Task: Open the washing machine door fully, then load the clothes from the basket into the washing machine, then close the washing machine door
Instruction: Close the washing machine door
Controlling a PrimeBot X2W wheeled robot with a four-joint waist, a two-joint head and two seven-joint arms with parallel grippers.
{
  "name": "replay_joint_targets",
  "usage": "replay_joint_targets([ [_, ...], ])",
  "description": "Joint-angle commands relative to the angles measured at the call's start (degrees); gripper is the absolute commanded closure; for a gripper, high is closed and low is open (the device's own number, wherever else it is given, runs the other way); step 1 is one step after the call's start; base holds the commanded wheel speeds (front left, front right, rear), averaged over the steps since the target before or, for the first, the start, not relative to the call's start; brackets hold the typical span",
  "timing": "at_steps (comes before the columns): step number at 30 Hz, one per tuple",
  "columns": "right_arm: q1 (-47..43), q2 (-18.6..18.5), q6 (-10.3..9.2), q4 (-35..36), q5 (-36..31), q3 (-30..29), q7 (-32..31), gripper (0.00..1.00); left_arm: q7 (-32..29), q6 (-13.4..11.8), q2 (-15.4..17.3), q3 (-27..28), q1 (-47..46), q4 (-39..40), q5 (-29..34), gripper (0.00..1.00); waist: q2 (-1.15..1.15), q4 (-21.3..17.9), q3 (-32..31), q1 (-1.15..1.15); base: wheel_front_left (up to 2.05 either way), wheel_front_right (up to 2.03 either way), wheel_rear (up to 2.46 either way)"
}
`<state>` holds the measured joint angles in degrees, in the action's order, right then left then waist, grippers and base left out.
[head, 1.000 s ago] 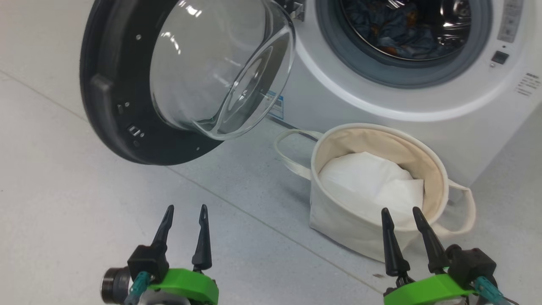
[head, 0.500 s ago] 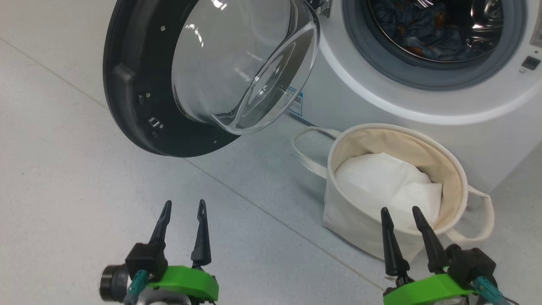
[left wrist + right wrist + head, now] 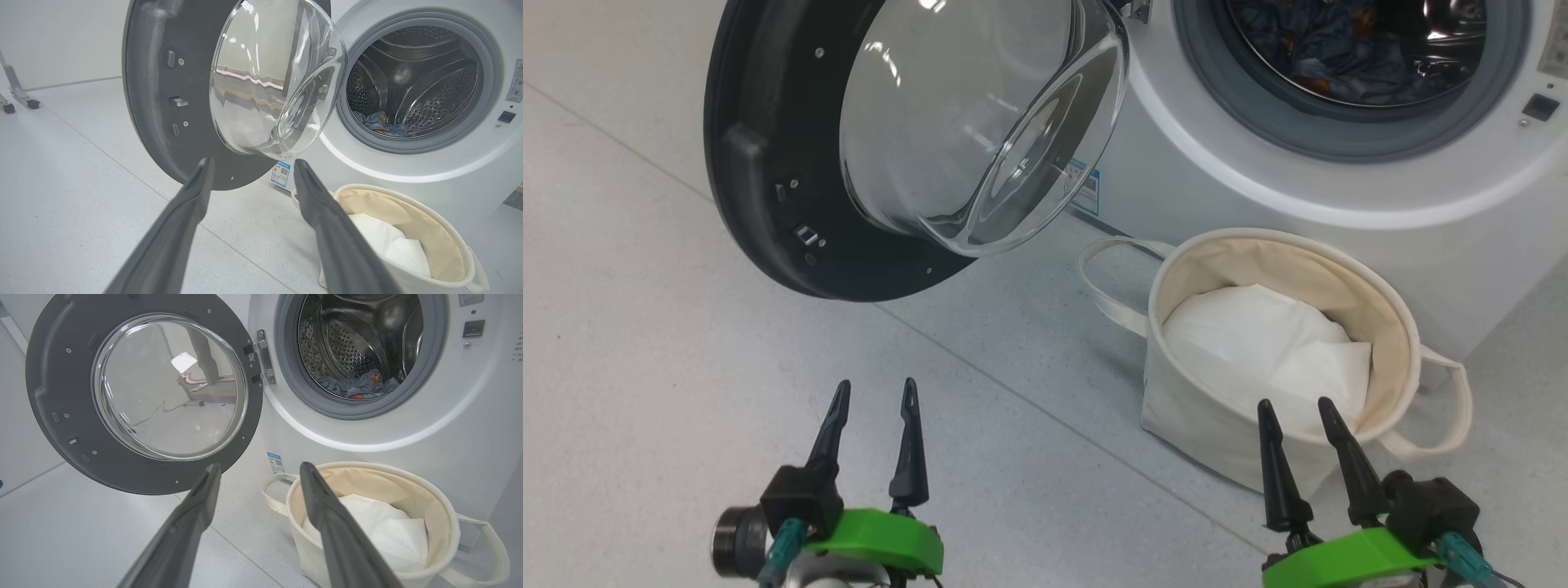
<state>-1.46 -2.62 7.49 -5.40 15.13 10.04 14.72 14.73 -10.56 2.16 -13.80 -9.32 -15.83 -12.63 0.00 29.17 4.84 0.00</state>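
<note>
I see the washing machine door swung wide open, left of the washing machine, and the blue clothes lie in its drum. The basket sits on the floor just before the machine, a white sheet inside. My left gripper and right gripper both hang released, grasping nothing.

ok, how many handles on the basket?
2. On the basket, one handle loops out on the side toward the open door; the other handle sticks out on the opposite side. None appears hidden.
</note>
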Motion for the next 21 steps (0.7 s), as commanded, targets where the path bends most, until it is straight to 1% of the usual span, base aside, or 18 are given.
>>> replay_joint_targets([
  [1,2.36,-0.26,0.00,1.93,-0.47,1.26,0.28,0.00,0.27,-0.18,0.72,2.09,-1.33,2.31,-0.18,0.00,0.00,-0.01,0.05,0.00,0.00,0.00,0.00],
  [8,2.43,-0.26,0.00,1.87,-0.60,1.27,0.28,0.00,0.27,-0.07,0.72,1.84,-1.19,1.97,-0.71,0.00,0.00,-0.13,0.05,0.00,0.00,0.00,0.00],
  [9,2.40,-0.26,0.00,1.85,-0.57,1.30,0.28,0.00,0.27,0.22,0.72,1.73,-1.13,1.91,-1.18,0.81,0.00,-0.15,-0.01,0.00,0.00,0.00,0.00],
  [10,2.37,-0.26,0.00,1.83,-0.55,1.34,0.28,0.00,0.27,0.61,0.72,1.71,-1.04,1.83,-1.96,1.00,0.00,-0.19,0.00,0.00,0.00,0.00,0.00],
  [12,2.32,-0.26,0.00,1.74,-0.59,1.38,0.28,0.00,0.27,1.48,0.72,2.09,-1.13,2.58,-3.87,1.00,0.00,-0.24,0.04,0.00,0.00,0.00,0.00],
  [13,2.32,-0.26,0.00,1.70,-0.61,1.35,0.28,0.00,0.27,2.20,0.72,2.37,-1.15,3.22,-5.38,1.00,0.00,-0.28,0.10,0.00,0.00,0.00,0.00],
  [14,2.32,-0.26,0.00,1.66,-0.63,1.32,0.28,0.00,0.27,3.48,0.72,2.75,-1.10,4.11,-8.17,1.00,0.00,-0.29,0.13,0.00,0.00,0.00,0.00],
  [15,2.33,-0.26,0.00,1.61,-0.65,1.27,0.28,0.00,0.27,5.26,0.72,3.61,-0.93,5.27,-13.62,1.00,0.00,-0.30,0.16,0.00,0.00,0.00,0.00],
  [16,2.34,-0.26,0.00,1.55,-0.69,1.26,0.28,0.00,0.27,7.75,0.72,4.58,-0.69,6.28,-20.13,1.00,0.00,-0.32,0.18,0.00,0.00,0.00,0.00],
  [18,2.43,-0.26,0.00,1.39,-0.75,1.20,0.28,0.00,0.27,13.91,0.72,6.73,-0.50,7.21,-31.37,1.00,0.00,-0.40,0.27,0.00,0.00,0.00,0.00],
  [19,2.47,-0.26,0.00,1.28,-0.82,1.15,0.28,0.00,0.27,15.90,0.72,8.01,-0.68,7.59,-35.28,1.00,0.00,-0.43,0.32,0.00,0.00,0.00,0.00],
  [20,2.52,-0.26,0.00,1.18,-0.86,1.07,0.28,0.00,0.27,17.00,0.72,9.26,-0.92,7.79,-38.89,1.00,0.00,-0.49,0.40,0.00,0.00,0.00,0.00],
  [21,2.58,-0.26,0.00,1.07,-0.92,0.99,0.28,0.00,0.27,17.56,0.72,10.43,-1.26,7.80,-41.83,1.00,0.00,-0.53,0.46,0.00,0.00,0.00,0.00],
])
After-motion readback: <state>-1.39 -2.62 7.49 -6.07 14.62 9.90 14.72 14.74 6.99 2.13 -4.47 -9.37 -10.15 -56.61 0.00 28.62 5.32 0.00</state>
